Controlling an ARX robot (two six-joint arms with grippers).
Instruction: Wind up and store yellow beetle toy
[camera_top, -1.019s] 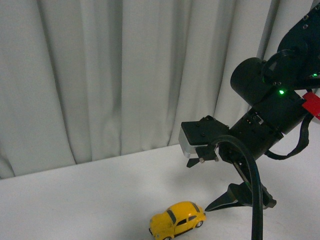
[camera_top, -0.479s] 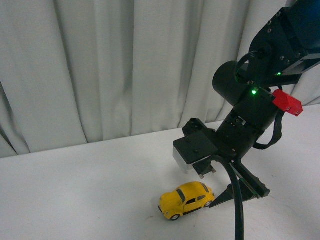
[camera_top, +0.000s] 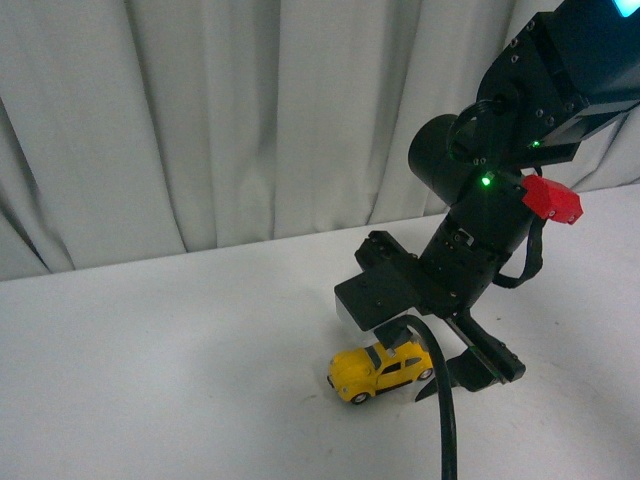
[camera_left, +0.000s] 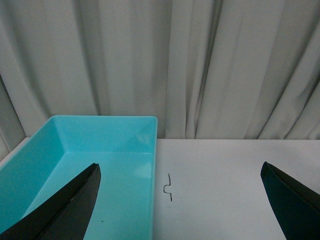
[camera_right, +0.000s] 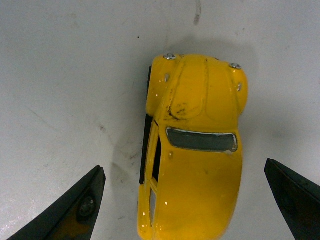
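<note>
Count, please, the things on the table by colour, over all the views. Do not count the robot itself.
Yellow: 1, the car
Turquoise: 1, the bin
Dark: 1, a thin squiggle beside the bin; wire or mark, I cannot tell
Total: 3

A white table (camera_top: 150, 350) carries a yellow toy car (camera_top: 380, 368), upright on its wheels; a turquoise tray (camera_left: 100, 131) also rests on it.
</note>
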